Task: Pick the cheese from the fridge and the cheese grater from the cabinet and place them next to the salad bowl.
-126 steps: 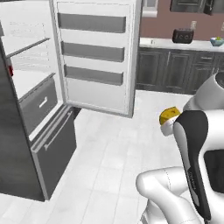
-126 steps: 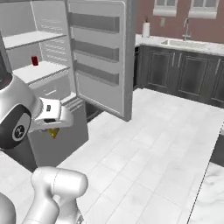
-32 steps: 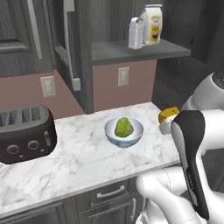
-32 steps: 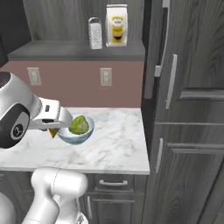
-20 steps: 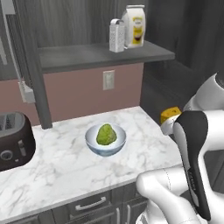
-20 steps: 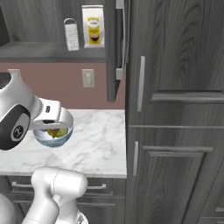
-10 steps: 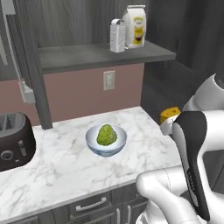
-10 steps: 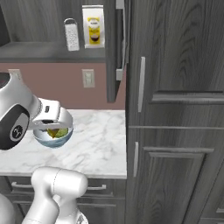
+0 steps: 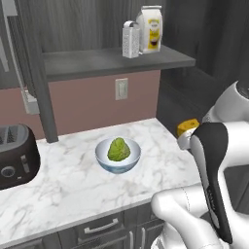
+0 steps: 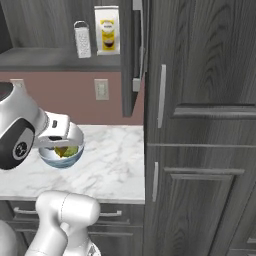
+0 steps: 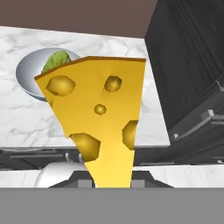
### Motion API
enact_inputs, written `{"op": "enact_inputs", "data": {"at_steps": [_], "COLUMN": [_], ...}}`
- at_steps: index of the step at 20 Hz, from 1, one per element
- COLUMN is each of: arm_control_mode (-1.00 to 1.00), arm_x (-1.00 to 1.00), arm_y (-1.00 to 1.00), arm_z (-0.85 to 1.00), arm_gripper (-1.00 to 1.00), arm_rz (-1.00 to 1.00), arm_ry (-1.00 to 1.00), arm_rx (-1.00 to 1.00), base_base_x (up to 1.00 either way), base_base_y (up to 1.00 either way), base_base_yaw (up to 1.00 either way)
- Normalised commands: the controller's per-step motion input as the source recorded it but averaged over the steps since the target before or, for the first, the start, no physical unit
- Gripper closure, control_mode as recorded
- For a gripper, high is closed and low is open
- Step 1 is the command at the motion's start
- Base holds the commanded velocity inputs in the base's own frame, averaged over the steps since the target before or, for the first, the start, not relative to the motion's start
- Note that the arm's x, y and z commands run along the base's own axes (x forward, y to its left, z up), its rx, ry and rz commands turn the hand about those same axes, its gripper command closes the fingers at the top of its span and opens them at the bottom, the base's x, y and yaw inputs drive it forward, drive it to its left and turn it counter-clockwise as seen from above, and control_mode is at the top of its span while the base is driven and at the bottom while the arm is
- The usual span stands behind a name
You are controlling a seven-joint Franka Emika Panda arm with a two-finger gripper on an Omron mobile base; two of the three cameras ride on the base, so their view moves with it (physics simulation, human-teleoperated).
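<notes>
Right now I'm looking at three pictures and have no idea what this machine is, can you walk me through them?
It is a rendered kitchen with a white robot arm on a driving base. Two pictures come from cameras on the base, behind the arm, one on each side. The third comes from a camera on the hand, looking along its fingers.

The gripper holds the cheese, a yellow wedge with holes. On the marble counter sits the salad bowl with lettuce, and a dark toaster at the left. On the cabinet shelf above stand the cheese grater and a white-and-yellow bag.
</notes>
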Motion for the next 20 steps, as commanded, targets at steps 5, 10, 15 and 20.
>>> {"op": "enact_inputs", "data": {"at_steps": [5, 10, 15, 20], "arm_control_mode": [-1.0, -1.0, -1.0, -1.0], "arm_x": [0.94, 0.28, 0.15, 0.42], "arm_y": [0.29, 0.01, 0.0, 0.0], "arm_z": [0.0, -0.08, -0.24, -0.86], "arm_gripper": [1.0, 1.0, 1.0, 1.0], "arm_rz": [0.0, 0.0, 0.0, -0.03], "arm_ry": [0.35, 0.15, 0.01, -0.03], "arm_rx": [0.0, 0.0, 0.02, 0.06], "base_base_x": [0.0, 0.0, 0.0, 0.0], "base_base_y": [0.0, 0.0, 0.0, 0.0], "base_base_yaw": [0.0, 0.0, 0.0, 0.0]}}
